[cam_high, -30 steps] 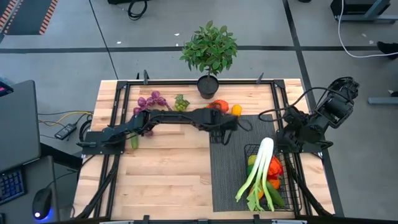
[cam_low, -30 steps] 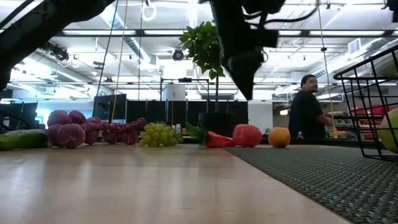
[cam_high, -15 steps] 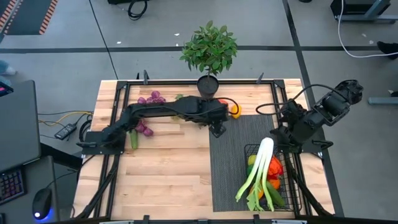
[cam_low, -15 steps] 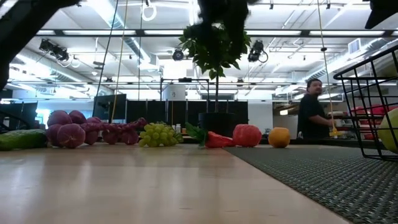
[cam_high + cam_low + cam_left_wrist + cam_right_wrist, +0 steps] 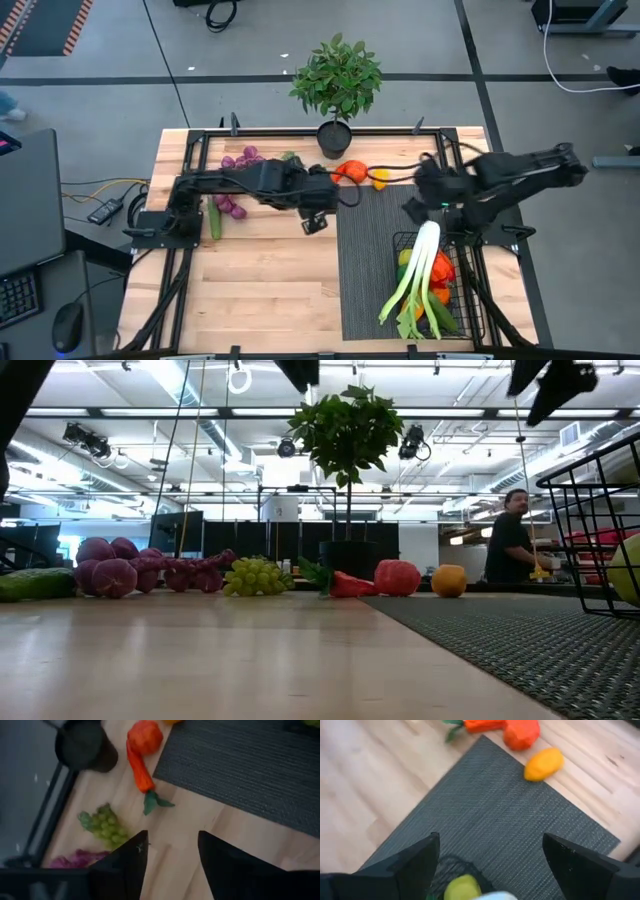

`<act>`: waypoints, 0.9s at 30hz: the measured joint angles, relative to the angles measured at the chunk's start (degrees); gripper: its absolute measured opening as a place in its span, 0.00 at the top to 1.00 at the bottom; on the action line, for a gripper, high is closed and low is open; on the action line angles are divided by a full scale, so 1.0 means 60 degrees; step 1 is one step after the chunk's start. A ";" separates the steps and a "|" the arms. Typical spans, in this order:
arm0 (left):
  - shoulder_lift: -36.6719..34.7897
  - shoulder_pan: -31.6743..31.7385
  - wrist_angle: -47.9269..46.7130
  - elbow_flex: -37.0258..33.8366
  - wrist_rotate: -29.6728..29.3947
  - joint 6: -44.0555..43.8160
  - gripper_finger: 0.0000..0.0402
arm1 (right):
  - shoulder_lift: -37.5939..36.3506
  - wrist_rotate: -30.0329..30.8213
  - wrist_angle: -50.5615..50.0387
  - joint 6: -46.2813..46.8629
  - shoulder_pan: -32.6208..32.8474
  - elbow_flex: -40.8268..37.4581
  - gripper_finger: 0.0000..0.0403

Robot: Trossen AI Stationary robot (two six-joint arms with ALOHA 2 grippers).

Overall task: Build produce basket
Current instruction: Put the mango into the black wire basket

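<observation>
The basket [image 5: 440,290] stands on the grey ribbed mat [image 5: 372,250] at the table's near right, holding the leek [image 5: 415,270] and several red, orange and green pieces we cannot count.

We find the left gripper [image 5: 314,222] raised over bare wood just left of the mat's edge, fingers [image 5: 120,865] spread and empty. Below it in the left wrist view lie one carrot [image 5: 141,772], one red pepper [image 5: 145,736] and one green grape bunch [image 5: 104,827], with open wood between them and the mat.

The right gripper [image 5: 412,208] hangs over the mat's far right part, just beyond the basket's far rim, fingers [image 5: 410,865] wide apart and empty. The mat beneath it is bare.

Along the far edge we count one purple grape cluster [image 5: 240,160] and one orange citrus [image 5: 380,178]; one cucumber [image 5: 214,220] lies by the left rail. The potted plant [image 5: 335,85] stands at the far edge, centre. The whole near-left wood [image 5: 260,290] is open.
</observation>
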 joint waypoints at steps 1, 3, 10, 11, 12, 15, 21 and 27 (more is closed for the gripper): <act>-0.0176 0.0005 0.0028 -0.0061 0.0030 0.0314 0.57 | 0.0247 -0.0141 0.0100 -0.0024 -0.0315 0.0000 0.12; -0.0617 0.0061 0.0061 -0.0338 0.0075 0.0916 0.58 | 0.0713 -0.0592 0.0343 -0.0135 -0.0930 0.0000 0.13; -0.3510 0.0654 0.2086 -0.4001 0.0838 0.1942 0.63 | 0.1800 -0.1827 0.1227 -0.0521 -0.2352 0.0000 0.14; -0.4105 0.0785 0.2840 -0.4844 0.1089 0.1967 0.64 | 0.1878 -0.1818 0.1312 -0.0492 -0.2471 0.0000 0.14; -0.4679 0.0919 0.3546 -0.5674 0.1367 0.1968 0.65 | 0.1931 -0.1783 0.1360 -0.0442 -0.2601 0.0000 0.14; -0.6155 0.1286 0.5773 -0.7929 0.2414 0.1753 0.66 | 0.2127 -0.1657 0.1509 -0.0379 -0.3076 0.0000 0.14; -0.7907 0.1479 0.9218 -1.0754 0.2995 0.0606 0.66 | 0.3030 -0.1456 0.1905 -0.0841 -0.4371 0.0004 0.14; -0.8158 0.1213 1.0850 -1.1313 0.3010 -0.0783 0.65 | 0.4313 -0.1852 0.2337 -0.1578 -0.5570 0.0004 0.14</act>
